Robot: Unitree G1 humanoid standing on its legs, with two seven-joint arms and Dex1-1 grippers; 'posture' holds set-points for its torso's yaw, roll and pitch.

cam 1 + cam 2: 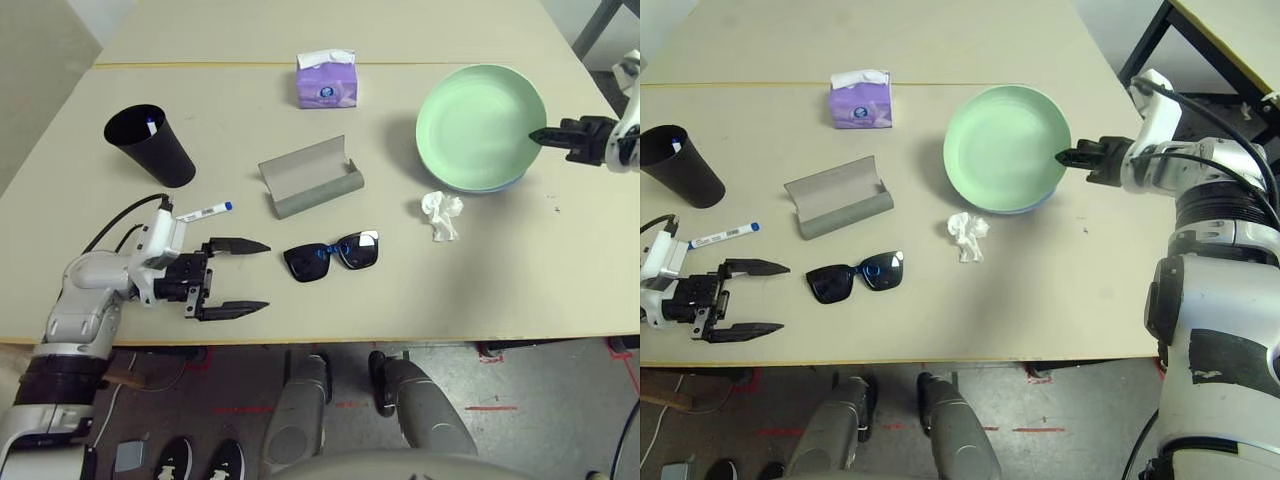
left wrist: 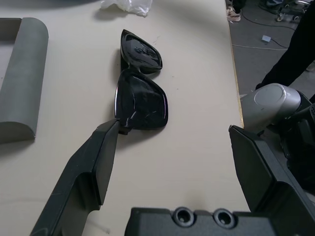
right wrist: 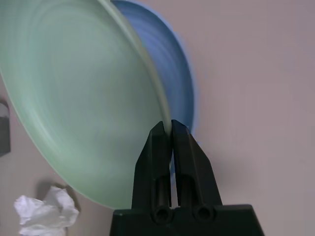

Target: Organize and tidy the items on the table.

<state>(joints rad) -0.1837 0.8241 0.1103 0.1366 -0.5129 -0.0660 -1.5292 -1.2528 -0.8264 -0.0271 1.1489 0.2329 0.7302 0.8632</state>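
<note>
My right gripper (image 1: 534, 135) is shut on the right rim of the green plate (image 1: 480, 125). That plate is tilted over the pale blue plate (image 3: 174, 64) beneath it. My left gripper (image 1: 266, 276) stands open at the table's front left, with nothing between its fingers. They point at the black sunglasses (image 1: 332, 256), which lie just beyond the fingertips (image 2: 109, 129). A white marker with a blue cap (image 1: 204, 211) lies beside my left wrist. The grey glasses case (image 1: 310, 177) lies open in the middle. The crumpled white tissue (image 1: 442, 214) sits in front of the plates.
A black cup (image 1: 152, 148) stands at the back left with a marker end (image 1: 150, 125) showing inside it. The purple tissue box (image 1: 326, 80) sits at the back, near the yellowish seam (image 1: 200, 65) of the table (image 1: 560, 270). The front edge runs close below my left gripper.
</note>
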